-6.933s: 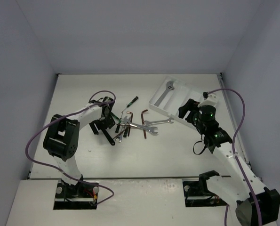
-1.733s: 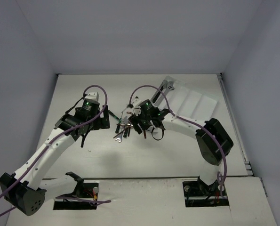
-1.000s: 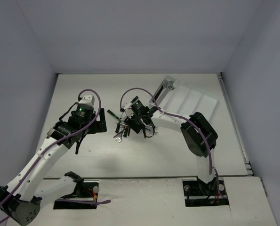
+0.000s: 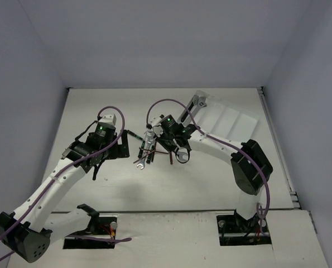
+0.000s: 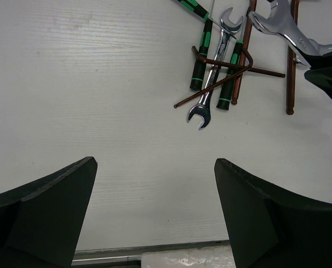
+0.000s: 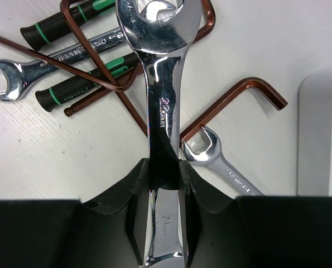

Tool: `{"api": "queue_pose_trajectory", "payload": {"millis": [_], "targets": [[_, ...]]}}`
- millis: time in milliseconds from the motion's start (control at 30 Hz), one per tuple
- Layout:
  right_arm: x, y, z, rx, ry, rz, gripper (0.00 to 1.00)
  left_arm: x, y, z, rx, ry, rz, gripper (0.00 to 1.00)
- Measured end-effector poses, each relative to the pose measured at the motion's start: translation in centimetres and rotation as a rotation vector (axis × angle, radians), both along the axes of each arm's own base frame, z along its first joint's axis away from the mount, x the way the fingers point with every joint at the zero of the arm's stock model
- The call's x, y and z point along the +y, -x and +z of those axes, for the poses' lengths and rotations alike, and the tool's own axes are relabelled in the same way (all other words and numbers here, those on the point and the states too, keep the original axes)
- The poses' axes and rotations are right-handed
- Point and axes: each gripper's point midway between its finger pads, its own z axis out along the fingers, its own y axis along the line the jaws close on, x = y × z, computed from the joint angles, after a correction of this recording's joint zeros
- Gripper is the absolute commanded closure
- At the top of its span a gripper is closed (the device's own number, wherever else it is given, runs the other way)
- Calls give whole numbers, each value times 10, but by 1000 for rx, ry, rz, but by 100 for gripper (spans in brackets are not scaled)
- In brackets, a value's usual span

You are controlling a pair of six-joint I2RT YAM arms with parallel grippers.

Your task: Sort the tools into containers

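I see the right tool (image 6: 164, 178) clenched on a big wrench (image 6: 161, 84), holding it over the pile (image 5: 221, 67) of screwdrivers, hex keys and wrenches mid-worktop (image 4: 171, 184). Left tool (image 5: 154, 167) is released, hovering beside the pile on its left-edge side. Tray (image 4: 232, 120) sits toward the far right corner.

White arm links (image 4: 49, 186), black joint housings (image 4: 250, 167), purple cables (image 4: 170, 102), green status lights (image 4: 100, 128), matte black jaws.

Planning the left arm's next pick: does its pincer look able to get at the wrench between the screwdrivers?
Probably yes: the open left pincer hangs over table short of that wrench, whose near end lies free, though a hex key crosses its shaft.
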Motion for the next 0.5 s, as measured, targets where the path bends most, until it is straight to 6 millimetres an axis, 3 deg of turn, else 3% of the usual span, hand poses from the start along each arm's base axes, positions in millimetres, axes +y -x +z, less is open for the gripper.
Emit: {"api": "queue_pose_trajectory", "payload": {"millis": [167,267,367,500], "targets": [[-10,-8,3,-8,1,-87,100,0,0,0,1,3,4,15],[-27,-20,4,-4,-11,-185,100,0,0,0,1,6,7,15],[-58,-44,10,0,-53,-364,100,0,0,0,0,7,7,15],[-122,-81,28,-37,-130,-696,100,0,0,2,-4,10,8,15]]}}
